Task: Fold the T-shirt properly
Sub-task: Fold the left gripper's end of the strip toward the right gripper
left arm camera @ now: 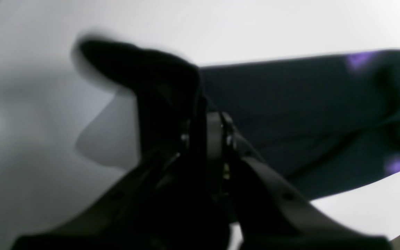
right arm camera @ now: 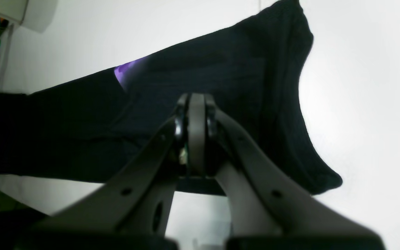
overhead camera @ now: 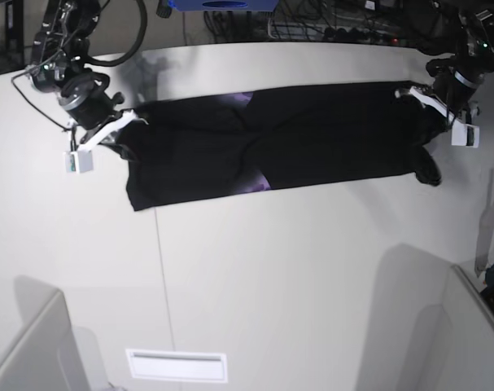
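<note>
Mid-fold: T-shirt (overhead camera: 312, 134) stretched long across the tabletop (overhead camera: 271, 269). Left pincer (overhead camera: 443, 104) pinching an end, right pincer shut but empty above the shirt. Next I'd probably bring the held end in toward the middle.

Both arms are black and jointed — black cables loop beside the right arm (overhead camera: 63, 69). Each gripper has black fingers (right arm camera: 252, 163) with small round holes.

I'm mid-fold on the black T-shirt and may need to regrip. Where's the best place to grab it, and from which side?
Probably the short ends. The T-shirt lies as a long flat band on the table, so take each end from outside; only the left gripper is shut on it now.
</note>
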`<state>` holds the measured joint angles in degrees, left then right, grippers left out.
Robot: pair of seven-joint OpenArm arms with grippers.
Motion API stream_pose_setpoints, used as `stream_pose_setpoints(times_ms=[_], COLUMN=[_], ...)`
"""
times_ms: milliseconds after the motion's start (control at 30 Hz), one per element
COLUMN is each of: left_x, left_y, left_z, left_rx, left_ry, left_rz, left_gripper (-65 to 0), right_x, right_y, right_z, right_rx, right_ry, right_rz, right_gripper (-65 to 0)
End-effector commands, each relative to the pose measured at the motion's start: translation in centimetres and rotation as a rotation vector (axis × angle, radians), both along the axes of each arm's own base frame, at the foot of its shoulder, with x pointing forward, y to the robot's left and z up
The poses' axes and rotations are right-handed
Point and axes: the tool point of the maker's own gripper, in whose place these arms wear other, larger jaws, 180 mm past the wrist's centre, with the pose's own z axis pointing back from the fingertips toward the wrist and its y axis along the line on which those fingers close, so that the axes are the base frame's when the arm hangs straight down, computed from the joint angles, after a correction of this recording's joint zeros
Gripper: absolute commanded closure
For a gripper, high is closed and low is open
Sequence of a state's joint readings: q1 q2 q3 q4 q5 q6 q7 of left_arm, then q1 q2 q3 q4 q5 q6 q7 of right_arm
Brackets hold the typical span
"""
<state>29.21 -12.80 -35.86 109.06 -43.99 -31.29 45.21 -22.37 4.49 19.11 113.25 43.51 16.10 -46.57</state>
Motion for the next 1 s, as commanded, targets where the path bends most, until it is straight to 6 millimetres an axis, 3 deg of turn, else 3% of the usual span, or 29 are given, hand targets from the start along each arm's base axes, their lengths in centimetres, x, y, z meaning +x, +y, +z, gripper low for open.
stream_pose_setpoints(times_ms=[0, 167, 467, 700, 967], left_x=[0.2, 1.4, 3.0, 3.6, 3.3], left_y=[-1.1, -6.6, -11.7, -14.4, -14.5], left_z=[0.1, -1.4, -1.9, -1.7, -1.9], left_rx=[-0.022, -0.131, -0.220, -0.250, -0.251], left_ry=[0.001, 0.050, 0.082, 0.086, 0.094], left_rz=[-0.016, -0.077, -0.121, -0.178, -0.181], left_gripper=[0.0, 0.0, 0.0, 0.0, 0.0], right_x=[0.5, 0.5, 0.6, 0.7, 0.7], right_y=[-0.1, -0.2, -1.1, -1.2, -1.2], right_z=[1.2, 1.1, 1.2, 1.3, 1.3], right_rx=[0.002, -0.001, -0.011, -0.012, -0.012], right_ry=[-0.048, -0.047, -0.048, -0.050, -0.050], right_rz=[0.001, 0.001, -0.024, -0.024, -0.024], right_gripper=[0.0, 0.0, 0.0, 0.0, 0.0])
